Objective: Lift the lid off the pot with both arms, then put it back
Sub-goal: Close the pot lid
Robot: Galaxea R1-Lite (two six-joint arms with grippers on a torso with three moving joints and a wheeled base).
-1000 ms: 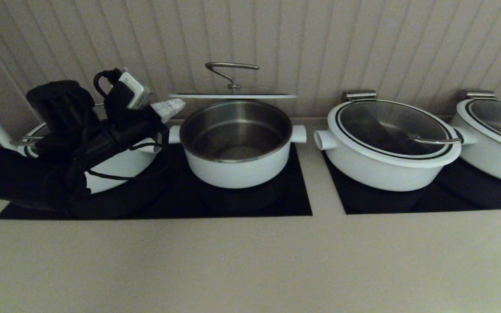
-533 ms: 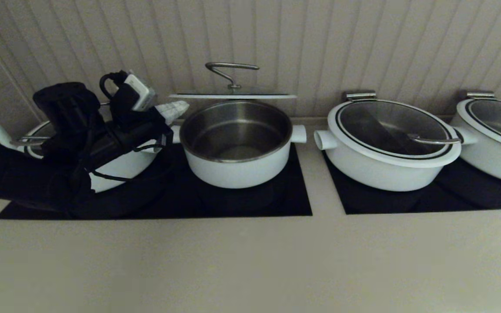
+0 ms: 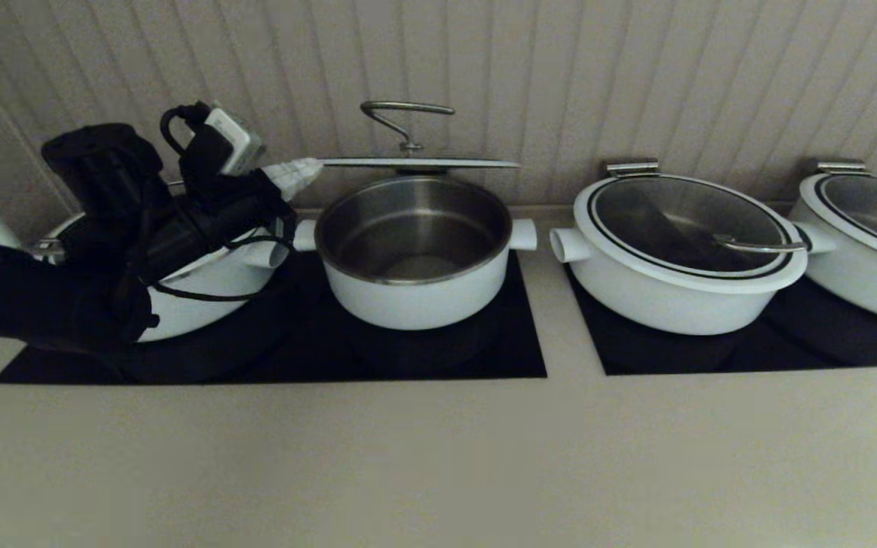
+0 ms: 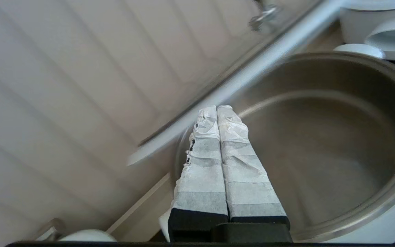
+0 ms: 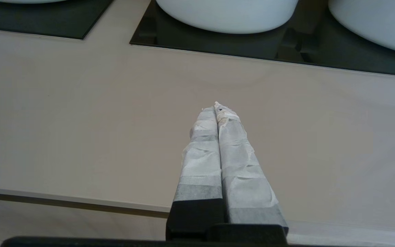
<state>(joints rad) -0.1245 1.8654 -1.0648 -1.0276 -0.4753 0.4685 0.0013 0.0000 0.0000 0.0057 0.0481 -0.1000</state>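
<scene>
Head view: one lid (image 3: pixel 416 162) held level above the single open pot (image 3: pixel 416 255), not touching its steel rim, curved handle up. One pot of this deep kind, with two stub handles, on a black cooktop panel (image 3: pixel 515 335). Left gripper (image 3: pixel 298 173) at the lid's left edge, wrapped fingers pressed together with tips against the rim; seemingly only touching it, though blurred in the left wrist view. Three wider pots counted around: one (image 3: pixel 202 293) behind the left arm and mostly hidden by it, one (image 3: pixel 682 255) to the right with its lid on, one more (image 3: pixel 869 236) cut by the right border. Right gripper (image 5: pixel 217 108) low over the beige counter (image 5: pixel 81 113), clenched on nothing, well apart from the pots.
</scene>
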